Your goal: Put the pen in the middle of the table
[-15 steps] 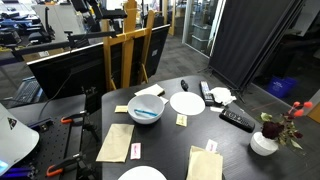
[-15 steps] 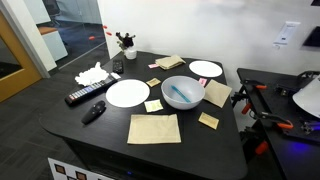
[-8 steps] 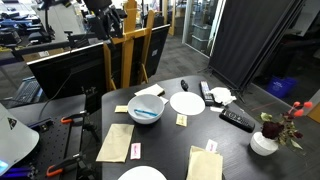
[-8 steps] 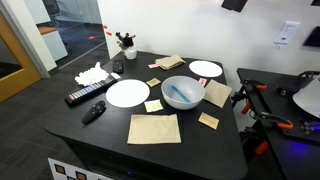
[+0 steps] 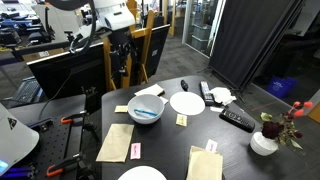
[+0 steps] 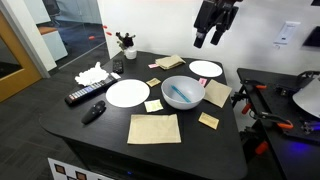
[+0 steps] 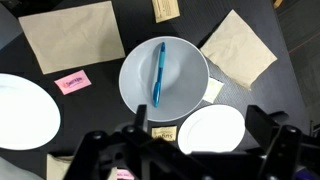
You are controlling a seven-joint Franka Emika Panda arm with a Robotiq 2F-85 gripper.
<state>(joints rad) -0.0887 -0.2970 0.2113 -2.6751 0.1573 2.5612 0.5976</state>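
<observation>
- I am hanging from my arm (image 5: pixel 98 14) high over the table (image 6: pixel 215 150), with my gripper (image 6: pixel 207 40) pointing down and well apart from everything on it.
- In an exterior view my gripper (image 5: pixel 123 70) is showing left of the bowl (image 5: pixel 133 106) and far above it.
- In the wrist view I am looking straight down, and my gripper (image 7: pixel 195 135) is framing the near edge of the picture, with the bowl (image 7: pixel 192 62) just beyond it.
- I am keeping my fingers (image 7: pixel 110 150) spread wide apart and pinching nothing.
- One pen (image 7: pixel 158 72) is lying inside the bowl, slanting a little across its bottom. It is also showing blue in an exterior view (image 6: pixel 180 93).
- One bowl is sitting right of the table's middle in an exterior view (image 6: pixel 167 88).
- Two plates: one left of the bowl (image 6: pixel 127 92) and one far behind it (image 6: pixel 206 69).
- Three napkins: one near (image 6: pixel 154 128), one just right of the bowl (image 6: pixel 217 94) and one far (image 6: pixel 168 62).
- Two remotes (image 5: pixel 207 92) (image 5: pixel 237 119) are lying on the right in an exterior view.
- One vase (image 6: pixel 124 45) of flowers is standing at the far edge.
- Several small packets (image 7: pixel 72 80) are lying around; I cannot count them surely.
</observation>
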